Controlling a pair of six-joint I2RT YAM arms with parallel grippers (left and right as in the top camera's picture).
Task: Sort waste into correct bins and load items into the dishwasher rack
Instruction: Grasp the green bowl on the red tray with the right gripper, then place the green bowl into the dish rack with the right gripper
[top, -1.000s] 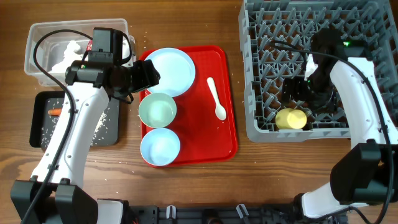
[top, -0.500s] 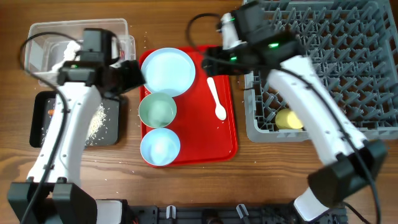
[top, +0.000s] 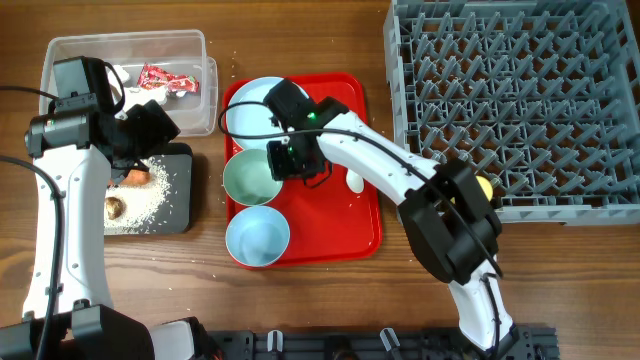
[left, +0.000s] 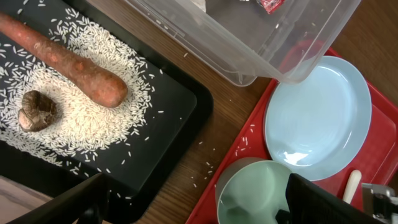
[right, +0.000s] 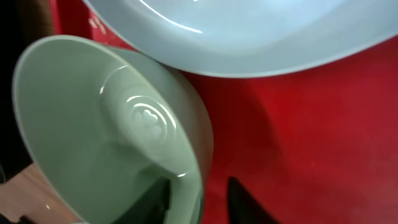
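On red tray (top: 365, 220), right tool (right: 198, 199) parted astride green bowl (top: 250, 180) rim, left tool (left: 196, 180) wide apart, empty, wrapper (top: 168, 78) print unreadable

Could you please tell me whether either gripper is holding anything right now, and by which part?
Nothing is gripped yet. The right gripper straddles the rim of the pale green bowl, jaws apart; the left gripper is open and empty.
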